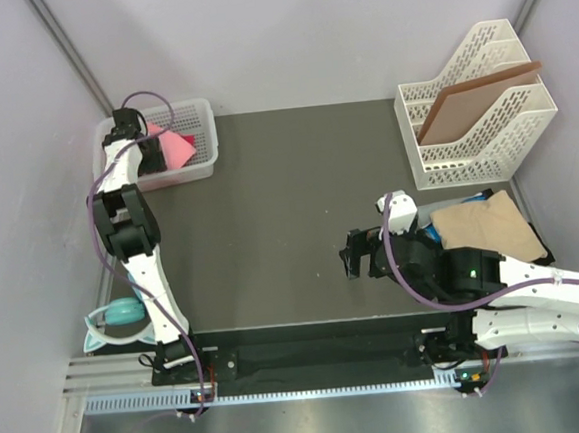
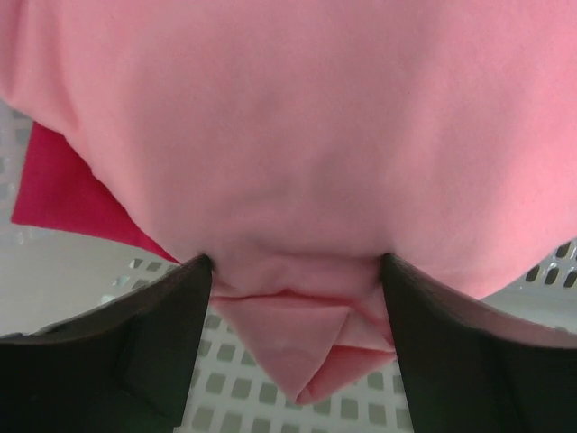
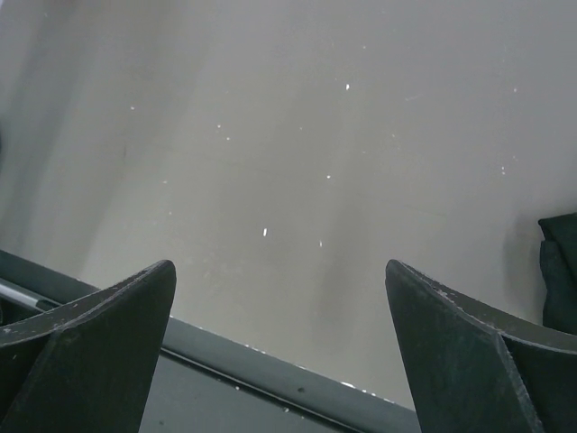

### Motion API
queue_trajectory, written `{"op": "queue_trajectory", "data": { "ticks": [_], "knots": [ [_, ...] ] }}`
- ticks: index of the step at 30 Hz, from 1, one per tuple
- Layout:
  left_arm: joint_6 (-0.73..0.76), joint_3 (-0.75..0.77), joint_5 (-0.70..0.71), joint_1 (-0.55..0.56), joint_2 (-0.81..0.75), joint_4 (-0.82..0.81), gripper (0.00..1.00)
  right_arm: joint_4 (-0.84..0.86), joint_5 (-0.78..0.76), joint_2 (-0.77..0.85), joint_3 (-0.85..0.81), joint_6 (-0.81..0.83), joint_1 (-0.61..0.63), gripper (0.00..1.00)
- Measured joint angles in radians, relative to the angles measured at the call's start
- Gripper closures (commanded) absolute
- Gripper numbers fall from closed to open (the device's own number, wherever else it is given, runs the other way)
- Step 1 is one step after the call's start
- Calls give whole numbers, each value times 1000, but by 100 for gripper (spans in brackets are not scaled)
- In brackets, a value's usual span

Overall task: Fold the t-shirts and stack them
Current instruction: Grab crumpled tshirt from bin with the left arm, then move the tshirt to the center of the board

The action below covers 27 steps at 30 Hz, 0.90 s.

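left tool (image 1: 152,152): down in white basket (image 1: 203,133), at salmon shirt (image 1: 171,148)
right tool (image 1: 356,256): over counter (image 1: 288,197), jaws apart
tan shirt (image 1: 486,226): counter's right edge

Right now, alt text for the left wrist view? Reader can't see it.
A salmon pink t-shirt fills most of the frame, a bunched fold of it hanging between the wide-set dark fingers of the left gripper. A magenta-pink t-shirt shows at left, in the white perforated basket.
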State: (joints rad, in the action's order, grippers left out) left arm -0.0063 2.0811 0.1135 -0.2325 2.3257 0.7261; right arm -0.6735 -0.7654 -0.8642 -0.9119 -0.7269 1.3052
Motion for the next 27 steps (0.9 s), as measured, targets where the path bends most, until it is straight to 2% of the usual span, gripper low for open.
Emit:
{"op": "queue_trajectory", "data": {
  "ticks": [1, 2, 3, 12, 17, 22, 27],
  "knots": [
    [-3, 0, 0, -1, 3, -1, 78, -5, 0, 0, 0, -2, 1, 0],
    [-7, 0, 0, -2, 6, -1, 92, -8, 0, 0, 0, -3, 2, 0],
    [-5, -1, -1, -3, 7, -1, 100, -10, 0, 0, 0, -7, 2, 0],
    [0, 3, -36, -8, 2, 4, 100, -8, 0, 0, 3, -11, 4, 0],
    [-26, 113, -124, -12, -24, 63, 100, -8, 2, -1, 16, -11, 9, 0],
    [-63, 205, -220, -10, -146, 69, 100, -7, 3, -3, 22, -11, 18, 0],
    [-80, 221, -299, 4, -320, 76, 100, -1, 2, 0, 42, -11, 24, 0]
  ]
}}
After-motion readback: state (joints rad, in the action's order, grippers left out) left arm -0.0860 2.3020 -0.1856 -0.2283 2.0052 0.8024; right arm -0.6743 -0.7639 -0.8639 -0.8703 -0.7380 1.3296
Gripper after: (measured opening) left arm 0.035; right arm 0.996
